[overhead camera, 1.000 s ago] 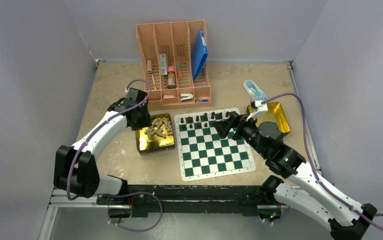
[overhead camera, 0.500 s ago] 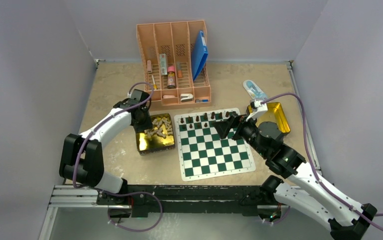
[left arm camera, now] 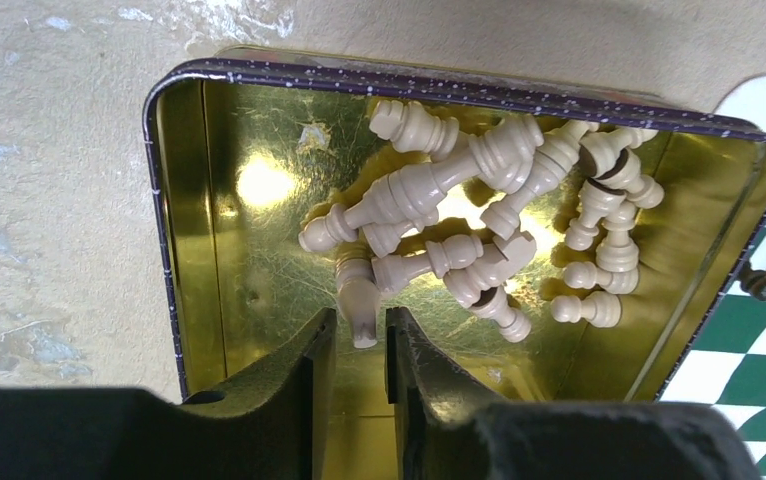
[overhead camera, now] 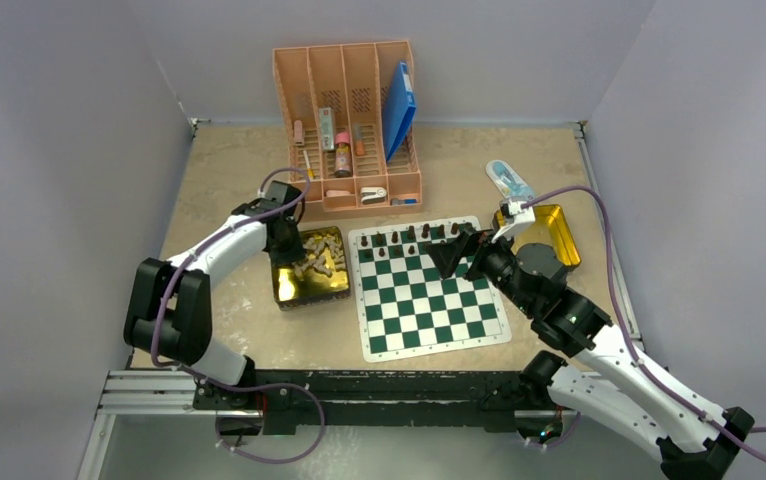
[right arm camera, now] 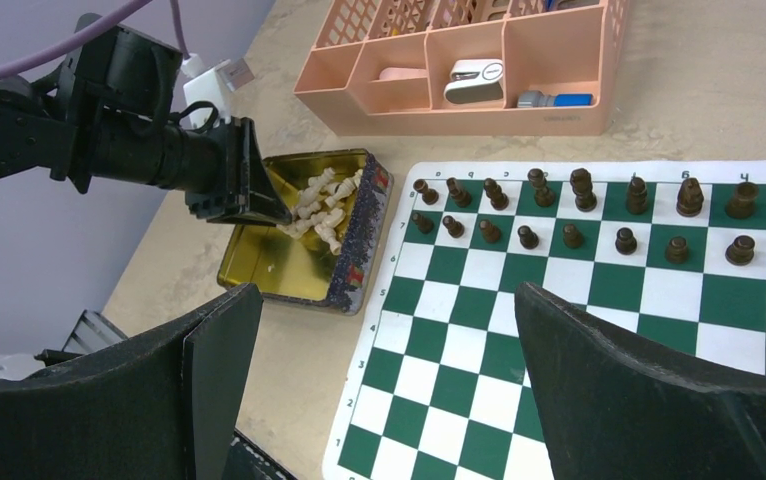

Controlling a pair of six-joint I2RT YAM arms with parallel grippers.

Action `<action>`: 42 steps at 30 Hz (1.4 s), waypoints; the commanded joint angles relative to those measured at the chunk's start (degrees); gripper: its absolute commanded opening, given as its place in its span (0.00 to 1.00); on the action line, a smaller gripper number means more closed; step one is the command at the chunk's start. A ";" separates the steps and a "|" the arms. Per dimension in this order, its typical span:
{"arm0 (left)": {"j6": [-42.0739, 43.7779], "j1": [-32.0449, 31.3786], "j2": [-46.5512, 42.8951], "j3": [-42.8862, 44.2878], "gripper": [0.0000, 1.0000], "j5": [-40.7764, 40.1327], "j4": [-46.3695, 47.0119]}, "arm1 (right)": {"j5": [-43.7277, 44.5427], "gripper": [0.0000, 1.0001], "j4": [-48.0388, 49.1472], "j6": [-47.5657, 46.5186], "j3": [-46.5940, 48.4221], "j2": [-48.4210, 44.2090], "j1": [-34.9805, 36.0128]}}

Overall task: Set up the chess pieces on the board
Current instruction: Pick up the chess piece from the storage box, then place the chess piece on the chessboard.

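Note:
The green-and-white board (overhead camera: 429,295) lies mid-table and shows in the right wrist view (right arm camera: 559,330). Dark brown chess pieces (overhead camera: 414,237) stand on its two far rows (right arm camera: 579,215). Pale chess pieces (left arm camera: 459,220) lie heaped in a gold tin (left arm camera: 174,200) (overhead camera: 289,290) left of the board. My left gripper (left arm camera: 359,322) reaches into the tin (overhead camera: 294,245), its jaws narrowly open around the end of one lying pale piece (left arm camera: 357,295). My right gripper (right arm camera: 389,380) hangs wide open and empty above the board's far right part (overhead camera: 449,255).
A pink organiser (overhead camera: 349,130) with pens, bottles and a blue folder (overhead camera: 397,105) stands behind the board. A second gold tin (overhead camera: 554,235) sits right of the board, behind the right arm. A small white-and-blue object (overhead camera: 509,180) lies beyond it.
The left arm has swung its elbow in towards the tin and the gripper has moved lower over the pale pieces. The right arm and the board pieces have not moved.

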 commanded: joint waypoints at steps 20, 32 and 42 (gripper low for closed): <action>2.13 0.32 -4.03 1.70 0.04 0.88 -1.86 | 0.41 0.98 0.47 -0.53 1.59 -0.20 0.29; 8.48 0.16 -7.14 6.04 0.01 2.50 -7.26 | 1.08 0.98 -0.77 1.25 2.20 0.75 0.27; 11.82 -2.53 -12.20 8.52 0.04 13.35 -8.23 | 2.27 0.98 -5.56 1.19 6.17 0.95 0.29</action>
